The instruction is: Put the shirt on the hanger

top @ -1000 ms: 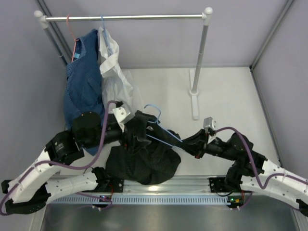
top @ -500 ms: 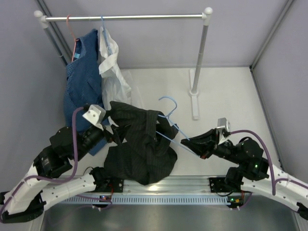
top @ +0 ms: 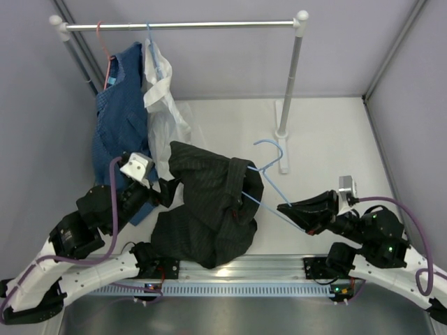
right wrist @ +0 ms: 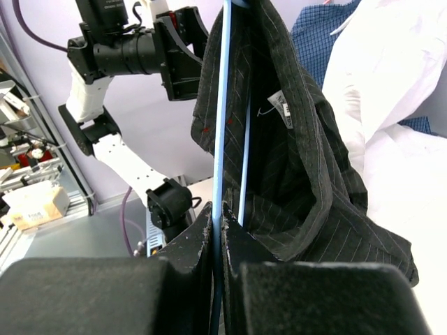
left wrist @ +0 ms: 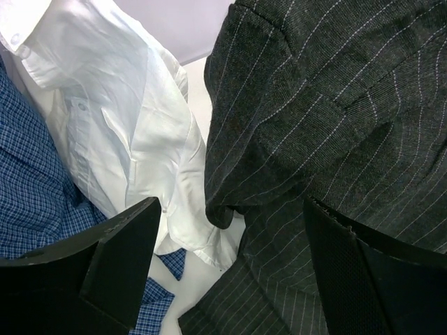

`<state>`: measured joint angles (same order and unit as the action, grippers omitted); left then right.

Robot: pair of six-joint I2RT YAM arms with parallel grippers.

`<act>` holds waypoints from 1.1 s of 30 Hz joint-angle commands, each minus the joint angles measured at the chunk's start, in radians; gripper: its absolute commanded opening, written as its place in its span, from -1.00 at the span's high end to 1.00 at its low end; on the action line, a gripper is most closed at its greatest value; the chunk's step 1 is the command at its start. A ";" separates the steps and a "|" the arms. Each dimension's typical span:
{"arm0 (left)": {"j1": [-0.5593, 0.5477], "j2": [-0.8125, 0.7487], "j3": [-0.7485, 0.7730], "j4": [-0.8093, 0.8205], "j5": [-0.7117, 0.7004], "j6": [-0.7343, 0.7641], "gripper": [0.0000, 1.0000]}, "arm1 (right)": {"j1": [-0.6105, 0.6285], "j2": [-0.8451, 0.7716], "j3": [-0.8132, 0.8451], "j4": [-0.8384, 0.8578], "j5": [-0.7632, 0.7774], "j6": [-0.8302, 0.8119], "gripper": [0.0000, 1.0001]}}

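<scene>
The black pinstriped shirt (top: 209,202) hangs draped over one end of the thin light-blue wire hanger (top: 269,188), its lower part bunched on the table near the front rail. My right gripper (top: 293,211) is shut on the hanger's free shoulder end and holds it up, hook (top: 269,148) pointing toward the rack. In the right wrist view the shirt (right wrist: 293,139) hangs off the wire, collar label showing. My left gripper (top: 167,192) is open beside the shirt's left edge; in its wrist view the shirt (left wrist: 335,112) fills the right side between the spread fingers (left wrist: 122,258).
A clothes rack (top: 181,25) stands at the back with an orange-red hanger (top: 105,42), a blue patterned garment (top: 119,118) and a white shirt (top: 162,98) on another light-blue hanger. The rack's right post (top: 290,84) stands on a base just behind the held hanger.
My right gripper has pulled the hanger to the right and back, lifting the shirt with it. My left gripper has drawn back to the left, still open.
</scene>
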<state>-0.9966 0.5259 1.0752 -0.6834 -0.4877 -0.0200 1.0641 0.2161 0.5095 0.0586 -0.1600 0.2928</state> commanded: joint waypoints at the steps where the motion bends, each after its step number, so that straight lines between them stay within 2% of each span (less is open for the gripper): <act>1: 0.003 0.020 -0.012 0.074 0.006 0.051 -0.72 | 0.008 -0.026 0.076 0.009 -0.029 0.002 1.00; 4: 0.003 0.054 -0.017 0.134 0.038 0.098 -0.63 | 0.007 -0.047 0.086 -0.005 -0.032 0.006 1.00; 5: 0.001 0.062 -0.018 0.175 0.041 0.109 -0.48 | 0.007 -0.052 0.087 -0.009 -0.029 0.005 1.00; 6: 0.001 0.071 -0.020 0.194 0.029 0.121 -0.42 | 0.007 -0.058 0.090 -0.013 -0.026 0.005 1.00; 8: 0.003 0.101 -0.018 0.231 0.031 0.135 -0.13 | 0.007 -0.073 0.096 -0.023 -0.026 0.003 1.00; 9: 0.001 0.112 -0.012 0.235 0.025 0.146 0.06 | 0.007 -0.080 0.101 -0.028 -0.024 0.000 1.00; 11: 0.003 0.141 0.002 0.234 0.002 0.149 0.61 | 0.007 -0.092 0.115 -0.055 -0.010 -0.004 1.00; 12: 0.001 0.146 0.011 0.235 -0.027 0.153 1.00 | 0.007 -0.096 0.118 -0.057 -0.001 -0.012 1.00; 15: 0.001 0.129 0.023 0.231 -0.049 0.193 1.00 | 0.007 -0.109 0.135 -0.137 0.027 -0.038 1.00; 20: 0.003 0.111 0.132 0.157 0.035 0.346 1.00 | 0.007 -0.123 0.172 -0.262 0.060 -0.073 1.00; 24: 0.001 0.114 0.215 0.154 0.076 0.414 1.00 | 0.007 -0.133 0.172 -0.295 0.044 -0.090 1.00; 27: 0.001 0.135 0.265 0.121 0.219 0.463 1.00 | 0.007 -0.109 0.161 -0.290 -0.036 -0.106 1.00; 29: 0.003 0.158 0.307 0.023 0.358 0.477 1.00 | 0.007 -0.077 0.152 -0.269 -0.091 -0.110 1.00; 33: 0.003 0.194 0.391 -0.083 0.483 0.451 1.00 | 0.007 -0.076 0.072 -0.140 -0.119 -0.084 1.00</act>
<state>-0.9966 0.6838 1.4132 -0.6712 -0.1814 0.4068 1.0641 0.1329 0.6193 -0.2066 -0.2199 0.2070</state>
